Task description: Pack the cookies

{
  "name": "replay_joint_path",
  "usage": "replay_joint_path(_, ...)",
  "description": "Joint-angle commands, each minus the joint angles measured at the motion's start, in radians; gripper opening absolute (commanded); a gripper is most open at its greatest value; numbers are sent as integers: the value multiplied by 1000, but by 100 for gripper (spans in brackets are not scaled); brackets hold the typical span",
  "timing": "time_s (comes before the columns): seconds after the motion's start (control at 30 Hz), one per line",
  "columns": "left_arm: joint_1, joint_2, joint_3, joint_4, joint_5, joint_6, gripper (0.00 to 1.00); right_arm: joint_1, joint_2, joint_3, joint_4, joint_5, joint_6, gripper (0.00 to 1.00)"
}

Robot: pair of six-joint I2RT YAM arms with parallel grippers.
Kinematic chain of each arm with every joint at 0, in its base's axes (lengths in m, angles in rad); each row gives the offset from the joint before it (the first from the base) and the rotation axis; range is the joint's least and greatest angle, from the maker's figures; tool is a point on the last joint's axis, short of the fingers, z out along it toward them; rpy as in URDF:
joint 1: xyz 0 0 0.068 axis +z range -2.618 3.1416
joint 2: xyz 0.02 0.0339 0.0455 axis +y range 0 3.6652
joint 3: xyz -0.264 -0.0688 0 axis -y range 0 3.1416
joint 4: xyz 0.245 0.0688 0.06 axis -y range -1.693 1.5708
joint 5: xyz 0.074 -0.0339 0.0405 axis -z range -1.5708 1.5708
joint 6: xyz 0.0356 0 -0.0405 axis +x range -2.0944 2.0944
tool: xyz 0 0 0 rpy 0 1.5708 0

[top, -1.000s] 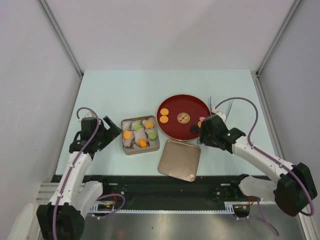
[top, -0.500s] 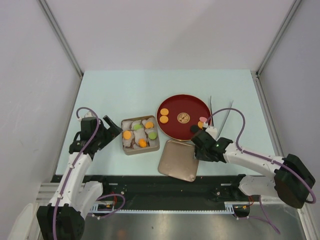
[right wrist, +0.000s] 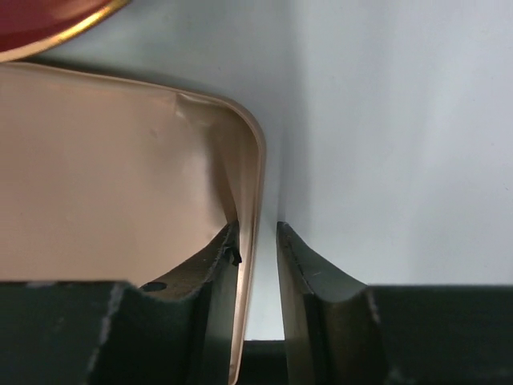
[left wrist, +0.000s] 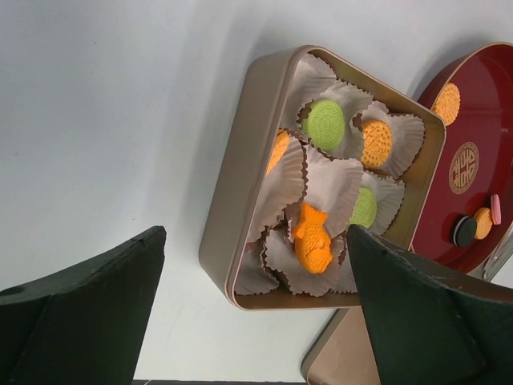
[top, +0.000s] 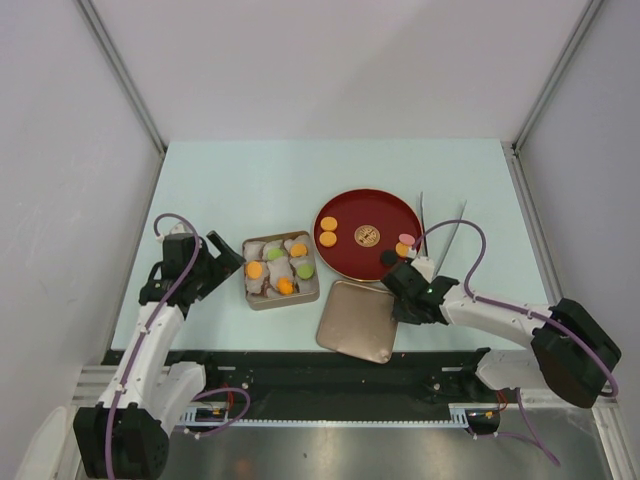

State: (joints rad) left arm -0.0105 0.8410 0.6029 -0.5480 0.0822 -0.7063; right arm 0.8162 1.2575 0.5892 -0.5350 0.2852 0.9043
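Pale-blue table [top: 250, 170], white walls [top: 330, 70], tin [left wrist: 232, 208] w/ cookies [top: 254, 270], R gripper [right wrist: 256, 229] straddling lid [top: 355, 320] rim

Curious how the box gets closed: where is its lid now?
Seen from above, the lid lies just below the red plate, its right rim straddled by the right pincer.

I count ten cookies [top: 327, 239]: five on the dark-red plate [top: 380, 210] and five in the tin [left wrist: 228, 200] left of the plate. By colour that makes six orange cookies [top: 330, 223], among them one fish-shaped cookie [left wrist: 311, 238], two green cookies [left wrist: 324, 124], one pink cookie [top: 406, 239] and one black cookie [top: 388, 258]. I see one plate, one tin, one lid [top: 355, 320] just below the plate, and one pair of thin metal tongs [top: 422, 208] on the table [top: 250, 180] right of the plate.
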Motion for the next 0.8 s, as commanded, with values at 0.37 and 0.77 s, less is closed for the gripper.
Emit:
replay_joint_path(0.37, -2, 1, 8, 14, -21, 8, 100, -3, -36, 0, 4, 6, 7, 11)
replay_joint_path(0.77, -2, 6, 17, 17, -22, 2, 100, 0, -178, 101, -178, 57, -8, 0)
